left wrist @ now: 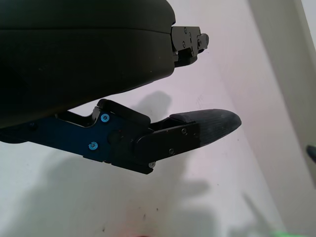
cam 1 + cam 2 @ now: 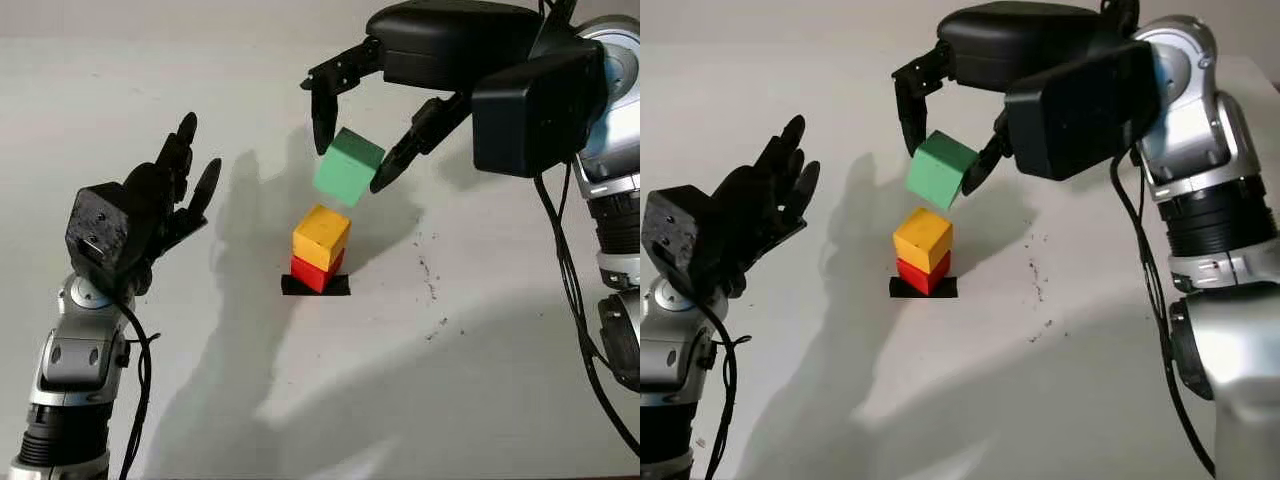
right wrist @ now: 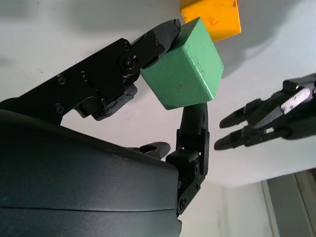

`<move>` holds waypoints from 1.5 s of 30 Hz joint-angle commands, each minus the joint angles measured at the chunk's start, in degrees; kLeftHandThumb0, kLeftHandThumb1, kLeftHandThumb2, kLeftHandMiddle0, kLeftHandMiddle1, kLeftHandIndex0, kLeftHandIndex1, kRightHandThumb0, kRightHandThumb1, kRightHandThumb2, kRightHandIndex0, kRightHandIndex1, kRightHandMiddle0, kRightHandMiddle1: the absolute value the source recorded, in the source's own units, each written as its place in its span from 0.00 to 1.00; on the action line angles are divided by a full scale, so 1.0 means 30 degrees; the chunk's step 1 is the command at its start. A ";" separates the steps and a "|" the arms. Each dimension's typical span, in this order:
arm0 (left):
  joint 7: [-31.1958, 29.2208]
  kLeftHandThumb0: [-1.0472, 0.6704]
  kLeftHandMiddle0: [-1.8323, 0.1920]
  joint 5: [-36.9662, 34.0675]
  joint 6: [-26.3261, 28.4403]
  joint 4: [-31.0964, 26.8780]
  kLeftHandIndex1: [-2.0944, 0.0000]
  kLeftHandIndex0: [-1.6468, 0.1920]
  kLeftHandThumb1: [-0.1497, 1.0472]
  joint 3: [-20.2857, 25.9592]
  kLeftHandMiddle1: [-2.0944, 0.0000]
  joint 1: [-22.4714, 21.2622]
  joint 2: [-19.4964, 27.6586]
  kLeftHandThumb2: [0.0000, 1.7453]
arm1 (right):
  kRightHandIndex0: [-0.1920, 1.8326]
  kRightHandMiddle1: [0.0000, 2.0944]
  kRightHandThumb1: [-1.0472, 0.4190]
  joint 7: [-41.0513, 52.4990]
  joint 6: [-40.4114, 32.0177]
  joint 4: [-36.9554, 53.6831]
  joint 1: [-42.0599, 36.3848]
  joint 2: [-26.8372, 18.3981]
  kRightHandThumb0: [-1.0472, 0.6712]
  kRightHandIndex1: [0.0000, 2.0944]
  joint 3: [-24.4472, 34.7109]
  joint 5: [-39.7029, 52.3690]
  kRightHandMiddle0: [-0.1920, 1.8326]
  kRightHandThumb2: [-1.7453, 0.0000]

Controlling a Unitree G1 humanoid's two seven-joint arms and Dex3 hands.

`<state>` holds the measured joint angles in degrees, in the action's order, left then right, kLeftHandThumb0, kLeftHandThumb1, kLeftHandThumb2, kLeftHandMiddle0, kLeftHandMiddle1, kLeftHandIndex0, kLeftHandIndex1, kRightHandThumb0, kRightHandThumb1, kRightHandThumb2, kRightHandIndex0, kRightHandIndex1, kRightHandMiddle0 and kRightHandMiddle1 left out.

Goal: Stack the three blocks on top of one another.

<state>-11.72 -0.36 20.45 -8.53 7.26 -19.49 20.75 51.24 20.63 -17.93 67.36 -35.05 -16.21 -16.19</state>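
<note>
The green block [image 2: 348,167] was held tilted in the air, just above the stack and apart from it. The yellow block [image 2: 321,237] sat on the red block [image 2: 313,272], slightly rotated, on a black patch [image 2: 338,287] on the table.

A white counter [image 2: 480,380] carries a black patch [image 2: 315,286] near its middle; a red block [image 2: 312,272] sits on that patch, and small dark specks [image 2: 432,290] lie just to its right
</note>
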 commanded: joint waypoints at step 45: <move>0.0995 0.19 0.97 -0.0120 -0.0301 -0.0441 0.97 0.96 1.00 -0.0033 0.97 0.0335 -0.0887 0.38 | 0.18 0.80 0.06 0.1326 0.1313 -0.0944 0.0752 0.1475 0.39 0.01 -0.1593 -0.1238 0.25 0.97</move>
<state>-9.02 -0.90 19.63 -8.60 7.21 -19.46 18.20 54.81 24.92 -21.80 68.72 -30.77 -20.83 -20.13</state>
